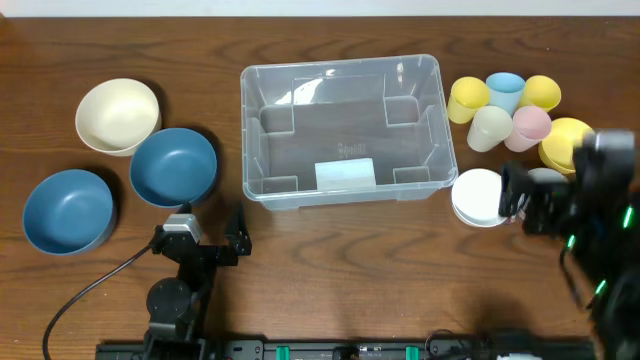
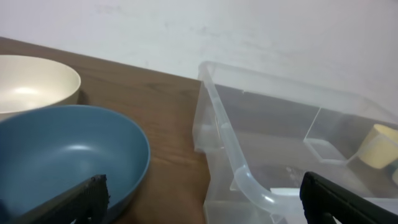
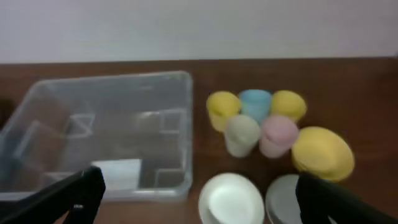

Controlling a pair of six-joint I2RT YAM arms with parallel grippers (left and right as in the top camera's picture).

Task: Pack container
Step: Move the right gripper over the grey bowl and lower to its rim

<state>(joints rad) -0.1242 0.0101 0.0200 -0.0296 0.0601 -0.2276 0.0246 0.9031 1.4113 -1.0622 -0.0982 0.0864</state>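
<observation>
The clear plastic container (image 1: 341, 128) stands empty at the table's middle, with a pale label on its near wall; it also shows in the left wrist view (image 2: 249, 180) and the right wrist view (image 3: 112, 137). My left gripper (image 1: 205, 240) is open and empty, low at the front, between the container's near left corner and a blue bowl (image 1: 173, 166). My right gripper (image 1: 540, 205) is open and empty, raised over the white plate (image 1: 478, 196) and a grey plate (image 3: 286, 198) at the right.
A cream bowl (image 1: 117, 115) and a second blue bowl (image 1: 67, 209) lie at the left. Several pastel cups (image 1: 505, 105) and a yellow bowl (image 1: 567, 143) cluster right of the container. A cable runs along the front left.
</observation>
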